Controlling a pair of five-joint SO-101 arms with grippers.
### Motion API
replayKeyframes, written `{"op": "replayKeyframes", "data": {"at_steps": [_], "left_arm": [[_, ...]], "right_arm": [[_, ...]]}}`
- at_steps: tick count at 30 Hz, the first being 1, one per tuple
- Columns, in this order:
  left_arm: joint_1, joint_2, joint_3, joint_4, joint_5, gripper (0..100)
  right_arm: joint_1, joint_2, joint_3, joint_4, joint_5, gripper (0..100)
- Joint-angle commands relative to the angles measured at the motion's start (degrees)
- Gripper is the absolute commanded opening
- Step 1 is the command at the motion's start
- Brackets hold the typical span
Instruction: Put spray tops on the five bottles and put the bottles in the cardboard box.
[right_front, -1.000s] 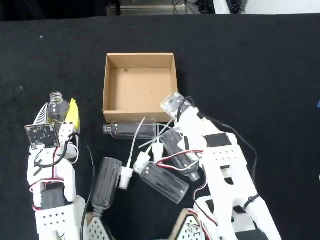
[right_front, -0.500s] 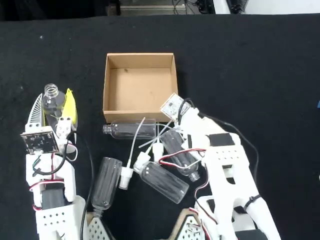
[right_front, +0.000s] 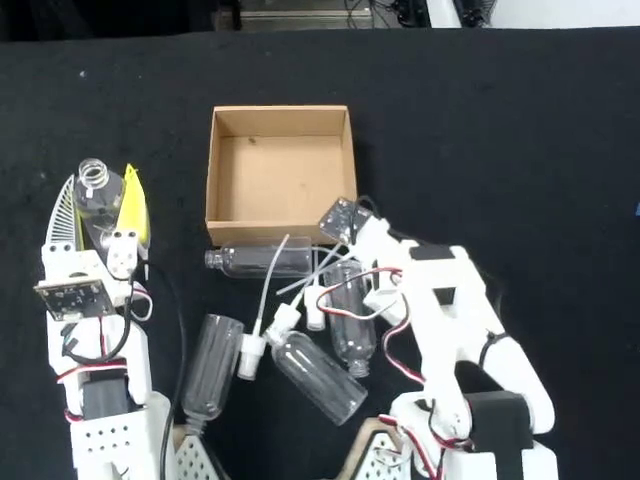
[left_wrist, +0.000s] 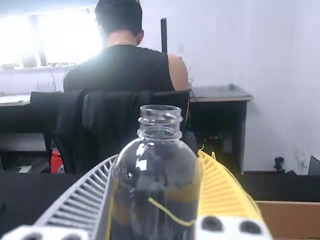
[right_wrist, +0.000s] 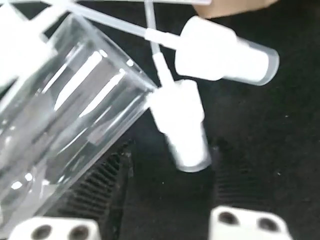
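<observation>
My left gripper (right_front: 100, 205) is shut on a clear, capless bottle (right_front: 93, 190), held upright left of the cardboard box (right_front: 280, 178). In the left wrist view that bottle (left_wrist: 155, 170) sits between the white and yellow fingers (left_wrist: 220, 195). My right gripper (right_wrist: 172, 167) stands open over the pile below the box, a white spray top (right_wrist: 182, 130) between its dark fingers (right_wrist: 107, 187). A second spray top (right_wrist: 225, 50) and a lying bottle (right_wrist: 65, 115) are close by. In the high view the right gripper (right_front: 335, 275) hovers by the spray tops (right_front: 316, 305).
Several clear bottles lie on the black cloth: one (right_front: 265, 262) along the box's near wall, others at the middle (right_front: 350, 320), lower middle (right_front: 315, 375) and lower left (right_front: 212, 365). More spray tops (right_front: 253, 350) with long tubes lie among them. The box is open-topped.
The left gripper lifted its bottle higher. The right arm swung and lowered; the two bottles beside it were pushed and turned.
</observation>
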Motion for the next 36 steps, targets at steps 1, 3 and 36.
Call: {"op": "replayKeyframes", "data": {"at_steps": [1,3,36], "left_arm": [[0.13,-0.26,1.19,-1.93,0.44,3],[0.13,-0.26,1.19,-1.93,0.44,3],[0.13,-0.35,1.19,-2.2,0.26,3]], "right_arm": [[0.88,-1.71,-3.21,-1.05,-0.09,1.8],[2.2,-3.56,-3.03,0.18,-0.09,3.4],[45.45,-28.0,-13.93,20.48,0.35,1.1]]}}
